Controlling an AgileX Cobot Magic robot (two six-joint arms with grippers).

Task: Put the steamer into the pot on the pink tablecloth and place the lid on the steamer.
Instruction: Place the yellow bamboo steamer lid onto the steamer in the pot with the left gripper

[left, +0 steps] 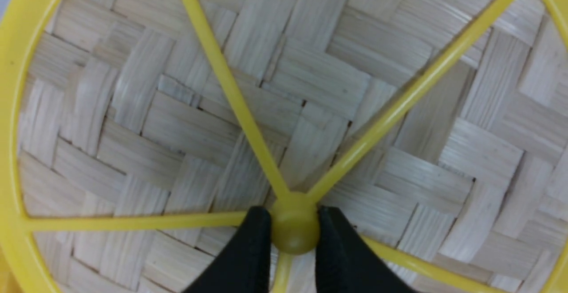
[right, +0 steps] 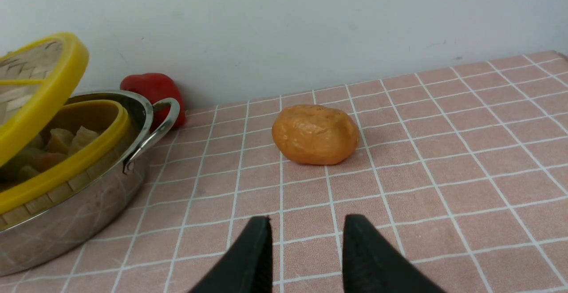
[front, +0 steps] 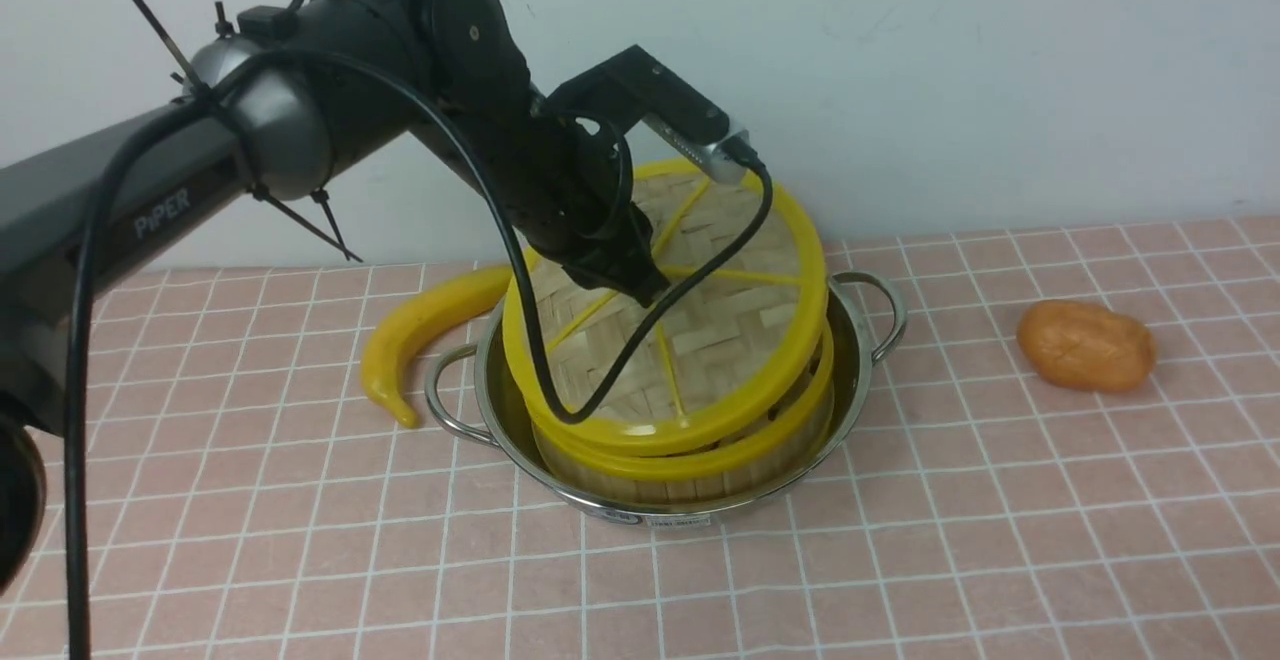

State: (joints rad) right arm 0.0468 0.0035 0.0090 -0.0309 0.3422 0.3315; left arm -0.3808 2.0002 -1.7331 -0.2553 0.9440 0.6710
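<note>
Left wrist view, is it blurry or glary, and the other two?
Left wrist view: round woven-bamboo lid with yellow rim looks soft, no glare. Right wrist view: shiny stainless-steel pot mirrors the pink grid tablecloth. Front view: even light, faint shadows.

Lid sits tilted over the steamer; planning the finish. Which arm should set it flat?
Left: the left gripper pinches the knob of the lid above the steamer. The right gripper hangs open and empty, beside the pot.

Reaches forward and down with the left arm [front: 300, 90], wrist bent, clamping the left pincer [left: 294, 222] on the central knob [left: 294, 237] of the lid [front: 720, 340]. Holds the right pincer [right: 306, 235] low, jaws parted, gripping nothing.
</note>
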